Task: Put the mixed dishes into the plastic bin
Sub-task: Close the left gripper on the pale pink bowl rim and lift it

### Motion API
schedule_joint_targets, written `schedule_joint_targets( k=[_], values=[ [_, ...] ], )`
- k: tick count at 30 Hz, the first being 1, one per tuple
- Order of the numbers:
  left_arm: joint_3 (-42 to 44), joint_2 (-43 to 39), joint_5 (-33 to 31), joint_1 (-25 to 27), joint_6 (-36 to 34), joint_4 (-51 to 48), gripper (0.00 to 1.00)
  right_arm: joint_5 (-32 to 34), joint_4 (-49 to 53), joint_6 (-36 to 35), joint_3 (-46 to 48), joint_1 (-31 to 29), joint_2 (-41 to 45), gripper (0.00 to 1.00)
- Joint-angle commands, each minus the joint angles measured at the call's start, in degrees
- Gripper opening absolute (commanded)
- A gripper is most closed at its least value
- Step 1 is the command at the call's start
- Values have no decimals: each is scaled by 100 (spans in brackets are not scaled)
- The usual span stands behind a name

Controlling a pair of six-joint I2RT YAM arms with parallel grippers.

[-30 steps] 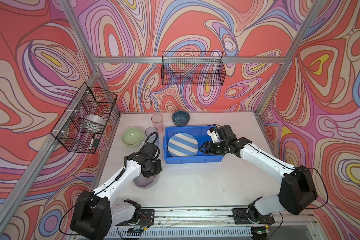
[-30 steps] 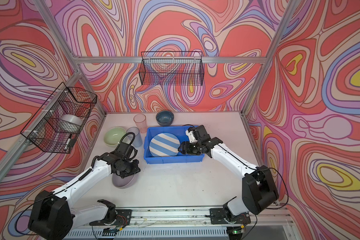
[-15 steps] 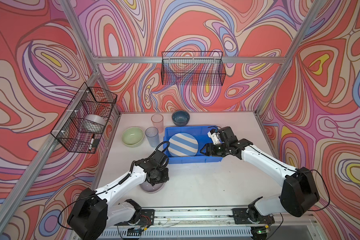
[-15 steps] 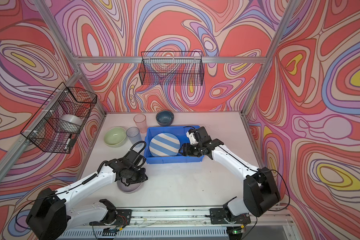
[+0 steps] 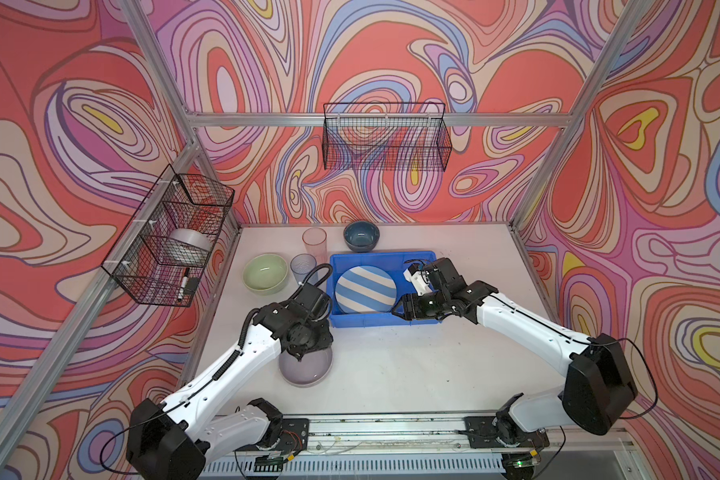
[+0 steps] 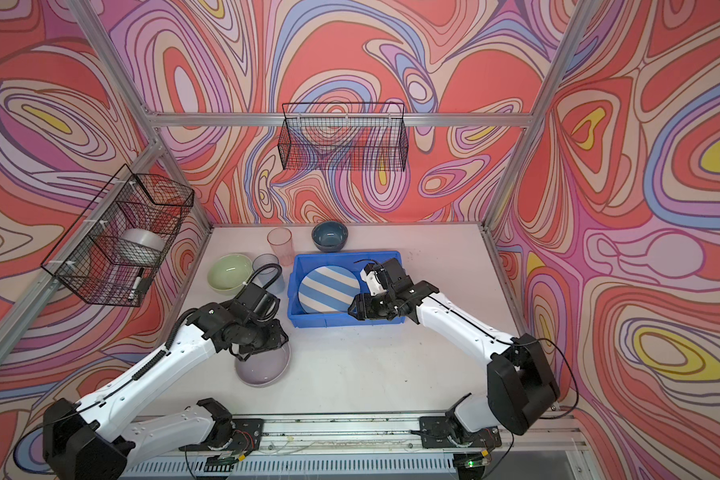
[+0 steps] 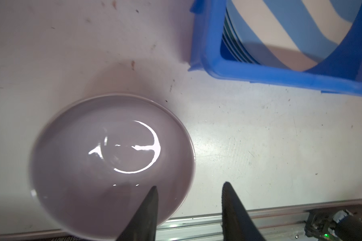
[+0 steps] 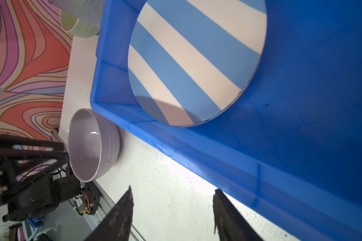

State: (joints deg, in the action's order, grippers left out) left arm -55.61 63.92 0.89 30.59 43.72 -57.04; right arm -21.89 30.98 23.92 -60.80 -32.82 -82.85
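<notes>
- A glossy lilac ceramic bowl (image 7: 111,158) sits outside the bright blue plastic bin (image 5: 381,322), near its front left corner.
- The left gripper (image 7: 189,185) hangs empty, jaws parted above the bowl's rim; a shallow pinch could let it slip.
- The right gripper (image 8: 172,192), also parted and empty beside the bin's front wall, could nudge the bin.

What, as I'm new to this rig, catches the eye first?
The swirling red, pink and lilac walls all round the table. Next the bright blue bin mid-table, a blue-and-white striped plate inside it. At front left a lilac bowl sits on the table, the left pincer open above its rim.
</notes>
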Motion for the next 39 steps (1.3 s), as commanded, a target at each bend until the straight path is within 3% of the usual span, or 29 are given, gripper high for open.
schedule_joint_targets(
  k=[1,6,9,11,19,28,39],
  values=[
    [-338,-19,-929,-597,-66,-1177,45,93,19,-137,-156,-79,40,62],
    [-80,-187,-568,-1966,-441,-965,45,-49,-131,-145,-57,-103,102,63],
    [297,-378,-314,-2386,-269,-711,47,-120,-138,-195,-47,-109,94,63],
    [596,-531,-317,-2408,-16,-608,52,-185,-153,-213,-38,-110,93,63],
    [1559,-784,-121,-2408,756,-170,51,-316,-369,-259,89,-150,112,64],
    [2080,-795,456,-2307,887,345,43,-279,-442,-333,16,-147,-107,64],
    [2373,-330,162,-1956,1026,767,28,-115,-433,-200,-123,-149,-132,64]
  ],
)
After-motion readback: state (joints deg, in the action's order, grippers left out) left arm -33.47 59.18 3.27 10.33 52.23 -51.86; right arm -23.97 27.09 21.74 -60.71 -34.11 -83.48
